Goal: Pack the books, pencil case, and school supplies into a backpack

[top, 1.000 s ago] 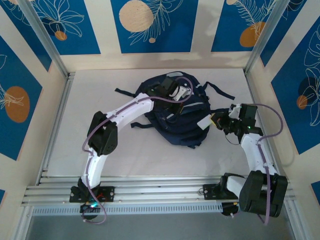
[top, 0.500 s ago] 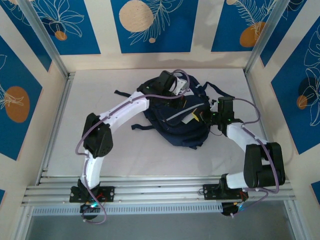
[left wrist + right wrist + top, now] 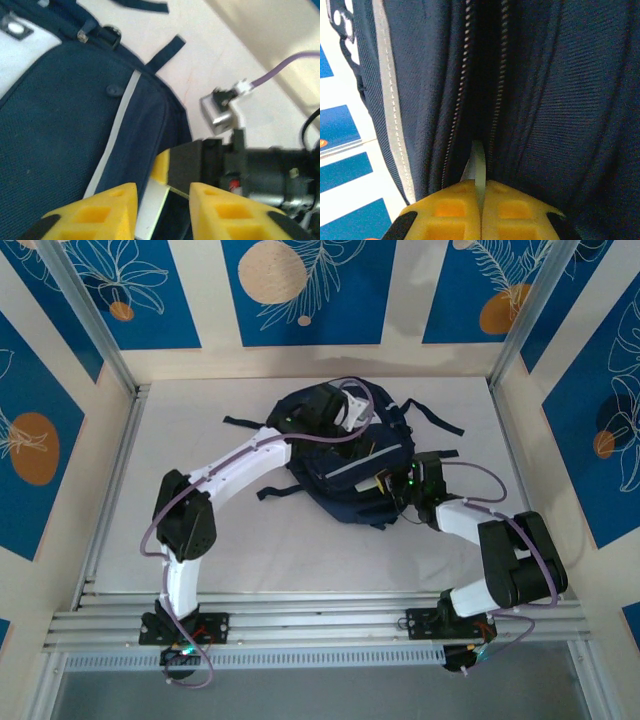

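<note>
Pale and bare, the surface [image 3: 250, 540] lies boxed between metal rails, with the navy backpack [image 3: 340, 475] on it toward the back, a little right of centre, its grey stripe [image 3: 350, 466] slanting across the fabric. On the side of the pack facing the right arm, the zipper opening [image 3: 481, 75] stands as a narrow dark slot between two rows of teeth. A thin whitish piece [image 3: 479, 167] sits edge-on at the mouth of that slot, just between the teeth. The right tool [image 3: 481, 205] is clamped on this piece, its yellow pads pressed together on either side, right against the edge of the pack. The left tool [image 3: 162, 207] hovers over the far part of the backpack with its jaws apart and nothing between them; through the gap show the pack's seam and the pale sheet, with the right tool just beyond. Dark straps [image 3: 245, 423] trail off the pack onto the surface at the far left, far right and near left. Wide free room lies left of the pack and in front of it, down to the near rails [image 3: 310, 625]. On the right the strip to the side rail is narrower and taken up by the right arm's folded elbow [image 3: 515, 560]. The pack's far end reaches the back edge of the surface, by the blue-patterned back wall [image 3: 300, 300].
</note>
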`<state>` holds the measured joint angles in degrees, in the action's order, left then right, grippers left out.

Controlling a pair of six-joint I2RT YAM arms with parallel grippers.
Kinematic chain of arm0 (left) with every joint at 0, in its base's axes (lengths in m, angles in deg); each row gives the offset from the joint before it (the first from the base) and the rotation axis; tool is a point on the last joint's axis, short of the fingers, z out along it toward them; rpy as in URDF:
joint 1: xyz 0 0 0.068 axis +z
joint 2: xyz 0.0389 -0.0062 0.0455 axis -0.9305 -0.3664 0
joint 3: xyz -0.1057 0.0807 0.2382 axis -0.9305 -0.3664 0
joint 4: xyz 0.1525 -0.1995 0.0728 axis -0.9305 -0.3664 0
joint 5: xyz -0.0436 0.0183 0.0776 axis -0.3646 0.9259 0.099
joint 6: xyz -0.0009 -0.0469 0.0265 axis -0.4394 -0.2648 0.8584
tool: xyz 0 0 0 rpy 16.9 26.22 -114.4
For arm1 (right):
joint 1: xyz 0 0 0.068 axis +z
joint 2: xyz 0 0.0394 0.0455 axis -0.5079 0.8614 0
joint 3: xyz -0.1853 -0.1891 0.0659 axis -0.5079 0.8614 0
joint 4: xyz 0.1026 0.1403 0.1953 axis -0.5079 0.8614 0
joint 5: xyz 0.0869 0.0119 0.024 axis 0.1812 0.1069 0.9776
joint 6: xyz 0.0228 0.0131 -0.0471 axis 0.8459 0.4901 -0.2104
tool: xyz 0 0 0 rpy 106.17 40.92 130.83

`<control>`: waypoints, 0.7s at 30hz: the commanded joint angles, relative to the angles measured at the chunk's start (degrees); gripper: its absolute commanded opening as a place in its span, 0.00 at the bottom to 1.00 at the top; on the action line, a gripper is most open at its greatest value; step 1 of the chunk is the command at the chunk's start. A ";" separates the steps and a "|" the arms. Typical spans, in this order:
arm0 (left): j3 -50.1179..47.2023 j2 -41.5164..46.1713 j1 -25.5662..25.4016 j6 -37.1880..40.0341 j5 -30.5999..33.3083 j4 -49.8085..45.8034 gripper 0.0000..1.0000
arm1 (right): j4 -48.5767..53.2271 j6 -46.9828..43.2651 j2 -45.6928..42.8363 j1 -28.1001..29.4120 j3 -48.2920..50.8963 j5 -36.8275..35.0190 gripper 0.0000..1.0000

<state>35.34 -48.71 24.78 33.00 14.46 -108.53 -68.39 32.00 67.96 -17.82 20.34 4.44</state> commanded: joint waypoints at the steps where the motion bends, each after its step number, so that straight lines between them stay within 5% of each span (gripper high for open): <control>1: -3.06 2.52 -0.20 2.18 2.05 0.01 0.41 | -0.51 0.05 0.00 -0.93 -0.09 -1.88 0.00; 8: -7.56 -0.53 -0.59 6.69 5.55 0.66 0.50 | -4.83 -1.59 5.28 -1.42 0.93 3.01 0.00; 21: 2.85 -13.80 -4.18 12.39 17.28 -2.99 0.57 | -5.86 -3.00 7.59 -1.46 1.54 5.17 0.00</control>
<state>35.28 -59.63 21.57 43.04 27.23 -110.74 -75.52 30.36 74.67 -19.54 20.49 8.27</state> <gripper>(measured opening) 0.574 0.062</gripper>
